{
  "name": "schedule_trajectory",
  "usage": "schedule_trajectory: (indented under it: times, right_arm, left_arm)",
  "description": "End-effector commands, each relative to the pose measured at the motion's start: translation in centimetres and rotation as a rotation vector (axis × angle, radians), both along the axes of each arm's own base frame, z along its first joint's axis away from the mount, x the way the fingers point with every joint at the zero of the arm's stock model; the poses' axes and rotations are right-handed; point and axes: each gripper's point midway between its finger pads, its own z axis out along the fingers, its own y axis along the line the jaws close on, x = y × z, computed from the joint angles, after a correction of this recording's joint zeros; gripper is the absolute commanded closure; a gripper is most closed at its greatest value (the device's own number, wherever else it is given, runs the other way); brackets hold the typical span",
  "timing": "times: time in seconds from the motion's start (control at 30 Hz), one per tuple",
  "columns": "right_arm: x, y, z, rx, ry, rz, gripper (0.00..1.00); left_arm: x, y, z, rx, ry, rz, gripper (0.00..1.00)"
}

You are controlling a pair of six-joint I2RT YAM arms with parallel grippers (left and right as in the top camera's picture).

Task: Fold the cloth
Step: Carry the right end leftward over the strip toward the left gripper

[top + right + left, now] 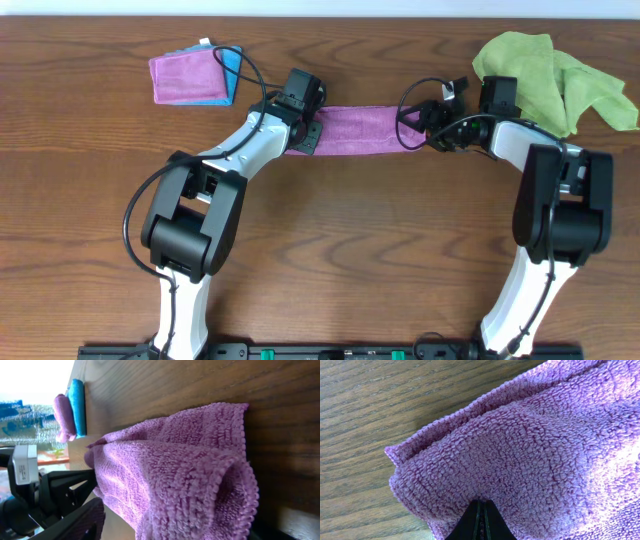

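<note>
You see the cloth [530,445] as looped microfibre, fuzzy and matt, with a stitched edge. Your table [365,405] is grained wood with a smooth, low sheen, and the arm shells [245,145] look like glossy plastic.

Wood table [320,250] w/ purple cloth [355,130] mid, green cloth [560,75], folded purple+blue pile [188,78].

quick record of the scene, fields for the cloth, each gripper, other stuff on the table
cloth: purple cloth, folded into a long strip running between the two grippers
left gripper: left gripper shut on the cloth's left end
right gripper: right gripper at the cloth's right end, open, whether closing unclear
other items: green cloth crumpled at back right; folded purple cloth and blue cloth at back left
surface: wooden table
</note>
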Motion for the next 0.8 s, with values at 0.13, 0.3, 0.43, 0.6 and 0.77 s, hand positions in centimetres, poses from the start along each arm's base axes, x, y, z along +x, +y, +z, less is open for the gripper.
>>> schedule_trajectory:
  times: [0.13, 0.3, 0.43, 0.6, 0.77]
  right_arm:
    - [-1.1, -1.4, -4.9, -0.1, 0.123, -0.073, 0.71]
    - [-0.3, -1.4, -4.3, -0.093, 0.113, -0.084, 0.99]
    - [0.8, -0.8, -2.7, -0.059, 0.071, -0.062, 0.99]
    - [2.3, 0.6, -0.3, -0.023, 0.023, -0.019, 0.99]
    - [3.0, 2.1, 1.5, -0.026, 0.014, 0.015, 0.99]
  left_arm:
    - [0.3, -0.1, 0.0, -0.011, 0.0, 0.007, 0.94]
    - [0.3, -0.1, 0.0, -0.011, 0.0, 0.006, 0.94]
    - [0.3, -0.1, 0.0, -0.011, 0.0, 0.007, 0.94]
    - [0.3, -0.1, 0.0, -0.011, 0.0, 0.007, 0.94]
    - [0.3, -0.1, 0.0, -0.011, 0.0, 0.007, 0.94]
